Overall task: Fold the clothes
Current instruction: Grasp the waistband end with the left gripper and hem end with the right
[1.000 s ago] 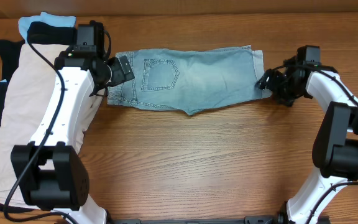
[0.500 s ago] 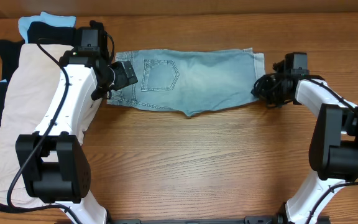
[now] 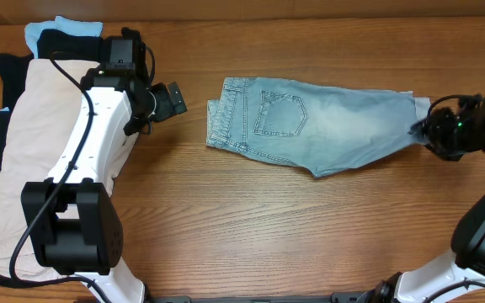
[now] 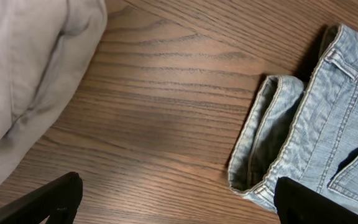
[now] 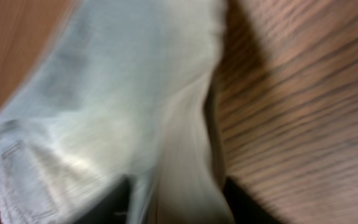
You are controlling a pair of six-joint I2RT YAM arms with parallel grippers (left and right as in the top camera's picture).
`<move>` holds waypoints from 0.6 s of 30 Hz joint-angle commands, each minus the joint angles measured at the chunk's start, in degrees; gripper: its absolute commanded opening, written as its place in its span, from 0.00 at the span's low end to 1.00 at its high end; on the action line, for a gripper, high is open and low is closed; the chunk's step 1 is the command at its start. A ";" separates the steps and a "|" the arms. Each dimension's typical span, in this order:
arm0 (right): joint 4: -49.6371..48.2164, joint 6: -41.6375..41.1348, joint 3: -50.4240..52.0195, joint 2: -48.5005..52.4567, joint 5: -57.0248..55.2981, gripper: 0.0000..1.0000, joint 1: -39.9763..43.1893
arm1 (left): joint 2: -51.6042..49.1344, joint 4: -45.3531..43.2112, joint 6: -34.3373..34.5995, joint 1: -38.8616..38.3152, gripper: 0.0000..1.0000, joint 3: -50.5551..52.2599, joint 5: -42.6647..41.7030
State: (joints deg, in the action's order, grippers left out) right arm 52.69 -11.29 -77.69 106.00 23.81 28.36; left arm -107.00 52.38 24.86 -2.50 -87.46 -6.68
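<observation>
A: Where, the denim shorts [image 3: 310,126]?
B: Flat on the worktop [image 3: 251,219], waistband toward the left gripper [image 3: 173,99], well apart from it.
A: Left gripper?
B: Spread wide, empty, beside the beige shorts [image 3: 23,151].
A: Right gripper [image 3: 423,133]?
B: Letting go of the leg hem, far right of the worktop.

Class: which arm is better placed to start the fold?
Probably right: the right end effector is at the denim shorts' hem; the left end effector hangs open, short of the waistband.
</observation>
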 commanded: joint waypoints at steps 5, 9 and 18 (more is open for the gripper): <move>9.03 5.88 -10.40 -1.97 1.77 0.79 -2.47 | -1.62 -0.76 -11.37 -3.34 1.00 0.85 -4.61; 13.14 7.13 -16.37 -2.05 1.79 0.84 -3.72 | -4.72 -2.43 -21.44 -5.27 1.00 0.85 -11.74; 14.88 8.17 -18.01 -2.05 0.20 0.84 -7.61 | -17.38 -8.70 -25.35 -6.84 1.00 0.85 -20.70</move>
State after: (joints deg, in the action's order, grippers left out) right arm 67.37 -4.19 -94.70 105.25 24.99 21.93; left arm -120.73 44.40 2.79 -9.43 -87.44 -22.11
